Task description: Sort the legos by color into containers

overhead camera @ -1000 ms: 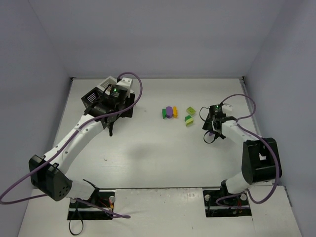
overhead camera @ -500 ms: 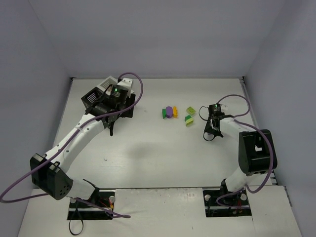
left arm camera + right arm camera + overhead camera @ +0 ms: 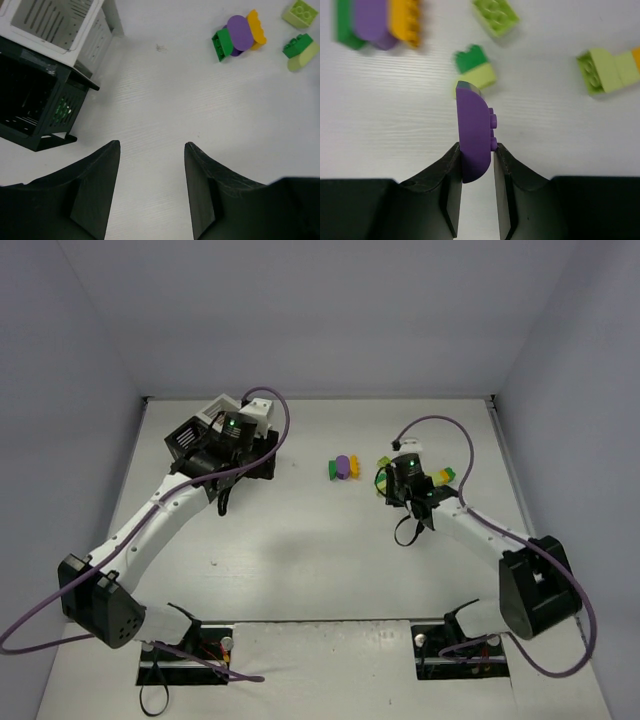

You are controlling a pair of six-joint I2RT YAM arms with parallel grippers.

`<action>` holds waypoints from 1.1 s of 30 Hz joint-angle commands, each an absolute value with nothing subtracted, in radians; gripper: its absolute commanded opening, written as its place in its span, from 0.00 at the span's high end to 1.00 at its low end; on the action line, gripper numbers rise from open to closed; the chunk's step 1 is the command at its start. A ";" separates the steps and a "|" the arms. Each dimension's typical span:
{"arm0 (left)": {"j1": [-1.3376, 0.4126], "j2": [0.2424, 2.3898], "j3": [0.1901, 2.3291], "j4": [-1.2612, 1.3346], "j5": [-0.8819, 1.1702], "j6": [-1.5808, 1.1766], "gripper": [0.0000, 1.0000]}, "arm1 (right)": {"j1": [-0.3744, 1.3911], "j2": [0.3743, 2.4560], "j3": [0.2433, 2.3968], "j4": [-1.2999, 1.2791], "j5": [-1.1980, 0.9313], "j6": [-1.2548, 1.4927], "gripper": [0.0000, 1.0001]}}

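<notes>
My right gripper (image 3: 476, 147) is shut on a purple lego (image 3: 475, 132), held on edge well above the table. Ahead of it lie a dark green on pale lime lego (image 3: 476, 67), a lime lego (image 3: 495, 15), a lime, pale and orange piece (image 3: 610, 70), and a green, purple and orange cluster (image 3: 375, 22). In the top view the right gripper (image 3: 392, 483) is beside these legos (image 3: 343, 468), and the held piece is hidden. My left gripper (image 3: 151, 146) hangs open and empty over bare table next to the containers (image 3: 60, 30), a white bin above a black bin (image 3: 35, 105).
The bin cluster (image 3: 200, 435) stands at the back left, with the left gripper (image 3: 220, 490) just in front of it. Grey walls close the table at the back and sides. Purple cables loop from both arms.
The right gripper has shut on the purple lego and swung left, from the table's right side to the loose legos. The left arm has barely moved.
</notes>
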State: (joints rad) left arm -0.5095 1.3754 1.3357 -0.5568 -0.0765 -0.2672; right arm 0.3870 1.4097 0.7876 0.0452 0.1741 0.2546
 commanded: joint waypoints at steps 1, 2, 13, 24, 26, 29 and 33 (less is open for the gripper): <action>-0.505 1.289 1.319 -0.453 0.032 -0.285 0.52 | 0.500 1.268 0.746 0.208 0.164 0.158 1.00; -0.505 1.281 1.316 -0.446 0.073 -0.290 0.51 | 0.523 1.244 0.732 0.234 0.155 0.144 1.00; -0.491 1.241 1.241 -0.247 0.428 -0.420 0.21 | 0.744 1.072 0.620 0.525 -0.012 -0.009 1.00; -0.491 1.325 1.192 -0.072 0.669 -0.568 0.21 | 0.825 1.091 0.635 0.578 -0.015 -0.026 1.00; -0.492 1.331 1.184 -0.061 0.675 -0.574 0.21 | 0.830 1.092 0.635 0.586 -0.018 -0.023 1.00; -0.495 1.338 1.183 -0.064 0.670 -0.565 0.21 | 0.838 1.098 0.634 0.595 -0.023 -0.021 1.00; -0.506 1.350 1.183 -0.055 0.683 -0.561 0.21 | 0.842 1.108 0.638 0.609 -0.034 -0.014 1.00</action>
